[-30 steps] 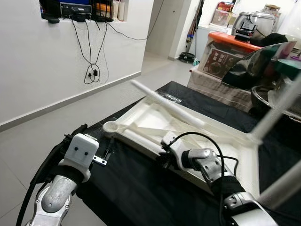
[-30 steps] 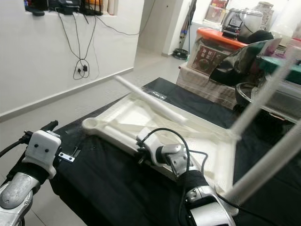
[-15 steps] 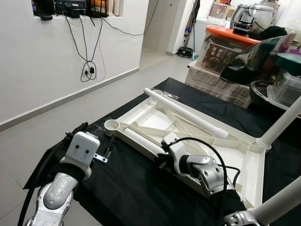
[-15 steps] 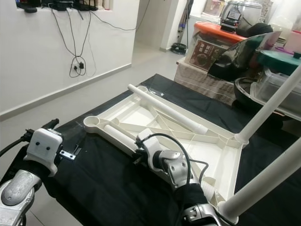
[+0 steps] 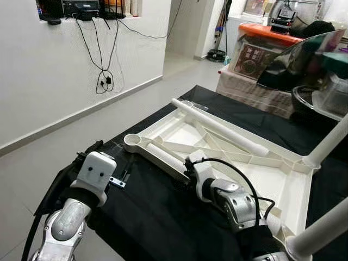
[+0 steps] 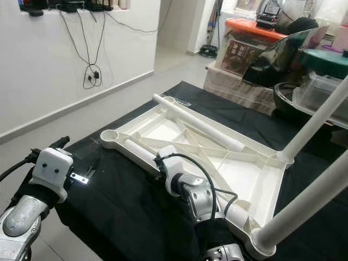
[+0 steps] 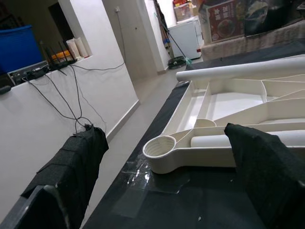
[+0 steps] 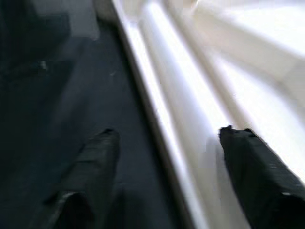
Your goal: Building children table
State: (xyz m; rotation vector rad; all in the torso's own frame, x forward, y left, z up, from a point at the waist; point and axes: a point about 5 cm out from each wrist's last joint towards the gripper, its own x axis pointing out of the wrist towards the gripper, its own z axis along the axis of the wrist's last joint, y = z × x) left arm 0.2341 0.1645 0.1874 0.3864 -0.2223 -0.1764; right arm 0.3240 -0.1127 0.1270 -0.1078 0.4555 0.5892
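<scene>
An upturned white plastic tabletop (image 5: 283,185) lies on a black-covered surface (image 5: 147,217). Two white legs (image 5: 329,144) stand up from its right-hand corners. One loose leg (image 5: 217,126) lies across its far side. Another loose leg (image 5: 163,156) lies along the near rim, ending by an empty round socket (image 5: 132,141). My right gripper (image 8: 167,132) is open, its fingers (image 8: 90,181) straddling the near rim and that loose leg. My left gripper (image 7: 164,131) hangs open over the surface's left edge, short of the socket (image 7: 162,148), holding nothing.
A clear tape patch (image 7: 143,179) lies on the cloth by the socket. To the left are bare floor (image 5: 81,125) and a white wall with hanging cables (image 5: 106,76). Boxes with an orange lid (image 5: 261,38) and dark bowls (image 5: 315,100) crowd the back right.
The head view has steadied and shifted a little, so the tabletop looks sharper. My right gripper stays at the near rim. The left arm has not moved.
</scene>
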